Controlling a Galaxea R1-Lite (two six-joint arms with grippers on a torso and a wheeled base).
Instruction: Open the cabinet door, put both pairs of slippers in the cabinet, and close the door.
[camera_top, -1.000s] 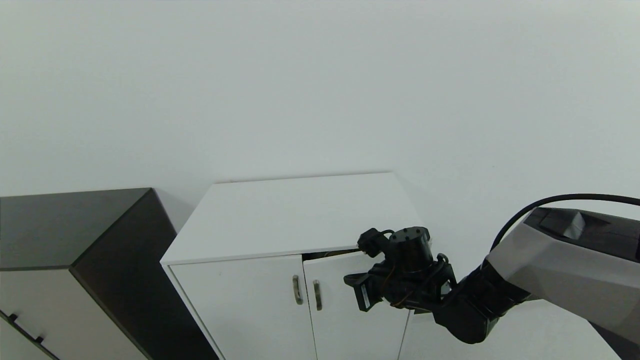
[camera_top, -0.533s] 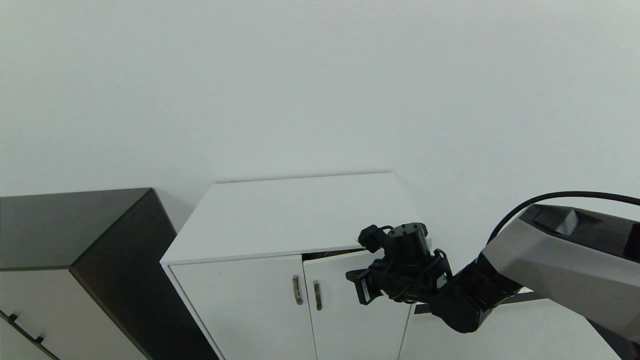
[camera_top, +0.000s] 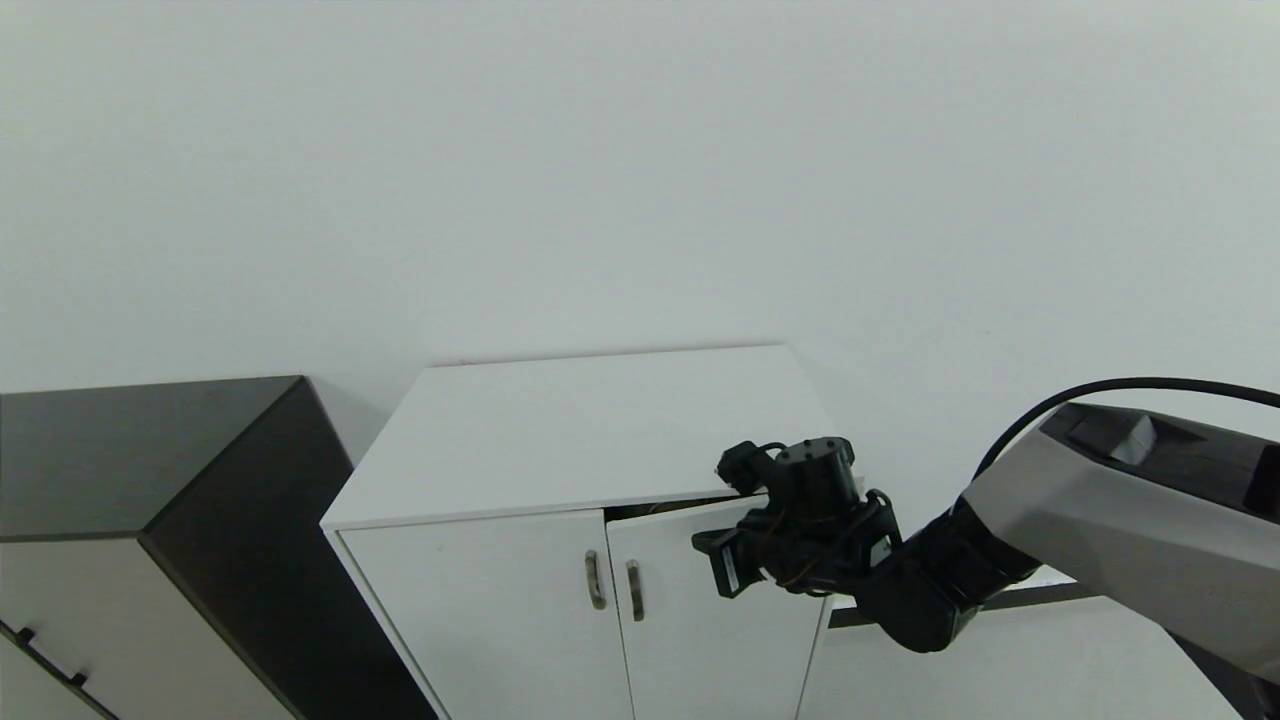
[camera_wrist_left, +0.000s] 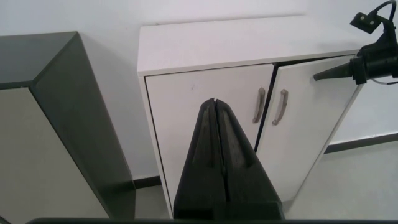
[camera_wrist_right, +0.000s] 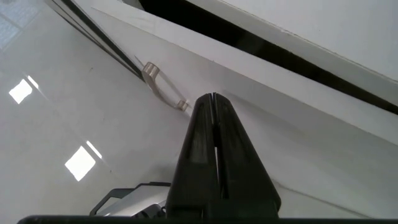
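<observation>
Wall (camera_top: 640, 150): plain and pale, behind everything.
Dark cabinet (camera_top: 150, 450): stands at the left, just beside the white one.
Cabinet (camera_top: 600, 430): white, two doors, against the wall at centre.
Left door (camera_top: 500, 620): flush with the frame.
Right door (camera_top: 690, 640): slightly ajar. A dark gap (camera_top: 660, 508) runs along its top edge, wider toward the left.
Right arm: comes in from the near right, its wrist in front of the right door's upper part.
Right gripper (camera_wrist_right: 213, 102): fingers pressed together with nothing between them, tip close against the door face and just beside the handle (camera_wrist_right: 163, 87).
Left gripper (camera_wrist_left: 215, 106): fingers closed flat on each other and empty, held near, well apart from the cabinet and pointing toward the left door.
Change: over the last second the right wrist edged farther in toward the cabinet. The gap at the door top looks the same width.
Meaning: the door has not yet swung either way. With closed fingers on the door face rather than around the handle, this looks like a push or a nudge at the edge, not a pull. Which stage of the task this serves cannot be told.
</observation>
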